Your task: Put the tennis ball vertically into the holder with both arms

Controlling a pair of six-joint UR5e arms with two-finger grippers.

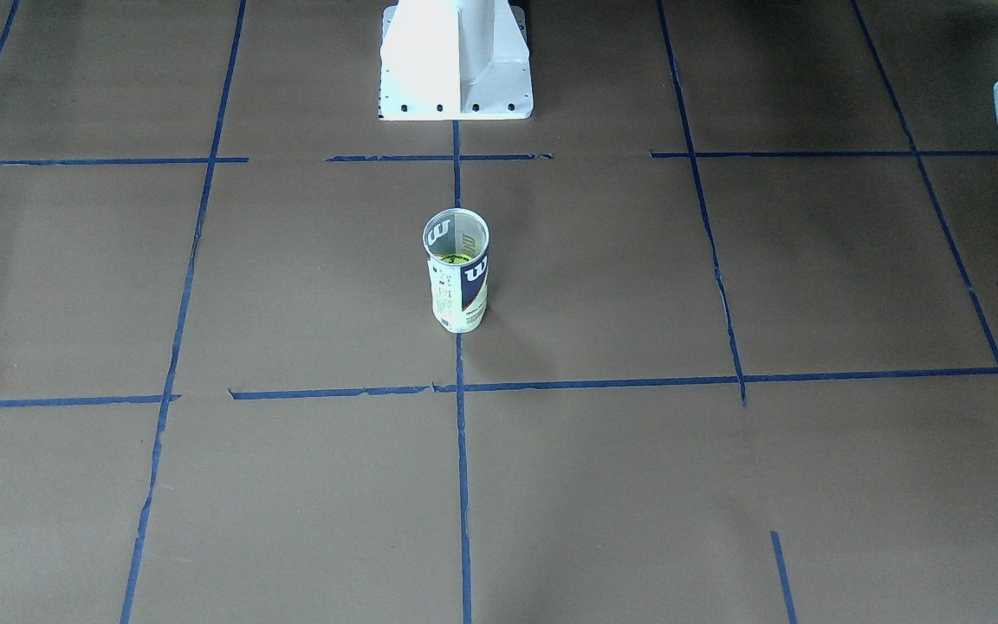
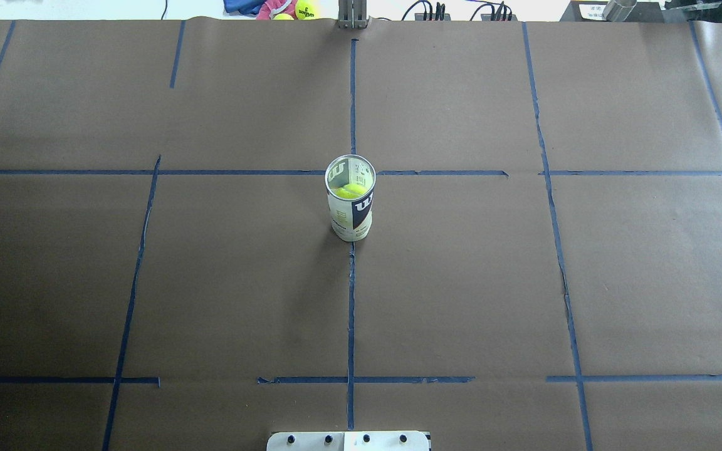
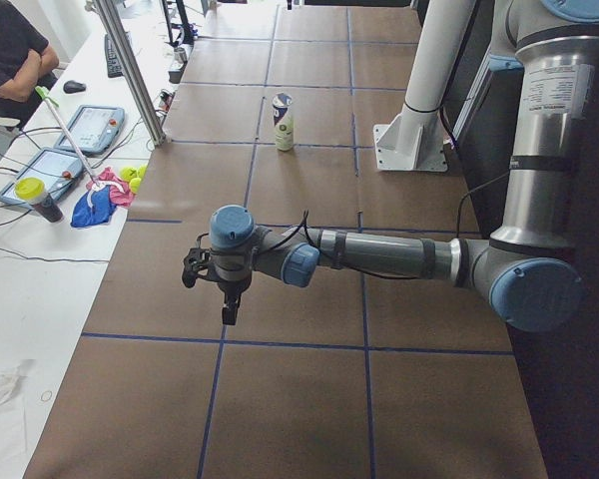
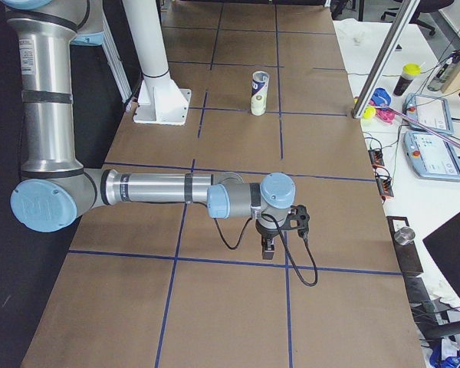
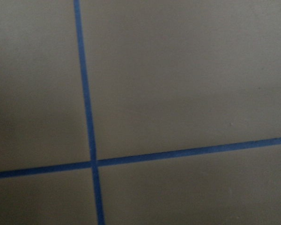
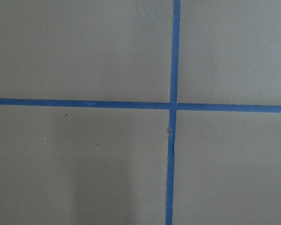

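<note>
The tabletop (image 2: 210,282) is covered with matte brown paper, laid flat and ruled into large rectangles by strips of blue tape (image 2: 351,300), some torn or broken off at the ends. At the robot's side the white pedestal base (image 1: 456,61) is bolted down. Along the far edge runs a white desk (image 3: 20,299) with two control tablets (image 3: 48,170), loose yellow balls (image 3: 132,178) and a pink and blue cloth (image 3: 98,203); a seated person (image 3: 10,50) shows in the corner.

The holder (image 2: 351,207) stands upright on the centre tape line, just on the robot's side of a crossing. It is a clear plastic cylinder with a thin metal rim, an open mouth and a white and navy label. The tennis ball (image 2: 347,191) sits inside it, fuzzy and bright yellow-green, seen down through the mouth.

Both arms are well apart from the holder. The left arm (image 3: 379,254) and the right arm (image 4: 153,188) – smooth silver tubes with light blue caps – stretch low over bare paper. Whether the left arm's jaws or the right arm's jaws are apart or together, I cannot tell.
</note>
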